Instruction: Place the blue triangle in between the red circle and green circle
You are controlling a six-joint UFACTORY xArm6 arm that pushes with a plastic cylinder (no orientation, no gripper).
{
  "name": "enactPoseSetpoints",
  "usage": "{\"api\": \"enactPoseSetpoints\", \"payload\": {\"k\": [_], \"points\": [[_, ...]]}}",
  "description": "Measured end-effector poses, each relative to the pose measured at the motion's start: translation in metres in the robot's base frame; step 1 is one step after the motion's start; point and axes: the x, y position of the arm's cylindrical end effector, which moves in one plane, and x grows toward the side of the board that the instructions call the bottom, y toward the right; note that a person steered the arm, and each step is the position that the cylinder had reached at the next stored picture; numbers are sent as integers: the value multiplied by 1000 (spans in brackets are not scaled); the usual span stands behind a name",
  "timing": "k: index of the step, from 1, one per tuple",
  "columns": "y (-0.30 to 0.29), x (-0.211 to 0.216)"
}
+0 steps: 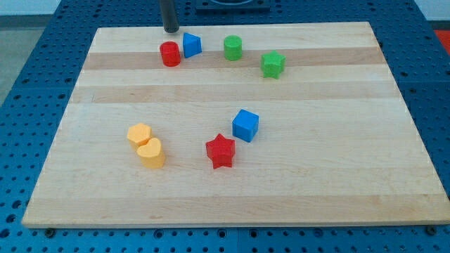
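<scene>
The blue triangle stands near the view's top, touching or nearly touching the right side of the red circle. The green circle stands apart to the right of the triangle, with a gap between them. My tip is at the top edge of the board, just above the red circle and up-left of the blue triangle, touching neither.
A green star lies right of the green circle. A blue cube and a red star sit mid-board. A yellow hexagon and a yellow heart lie at lower left. The wooden board rests on a blue perforated table.
</scene>
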Motion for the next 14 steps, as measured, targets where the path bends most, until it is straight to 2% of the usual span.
{"api": "enactPoseSetpoints", "payload": {"k": [3,5,7,9,14], "points": [[14,19],[-12,29],[-15,33],[-2,51],[30,58]]}}
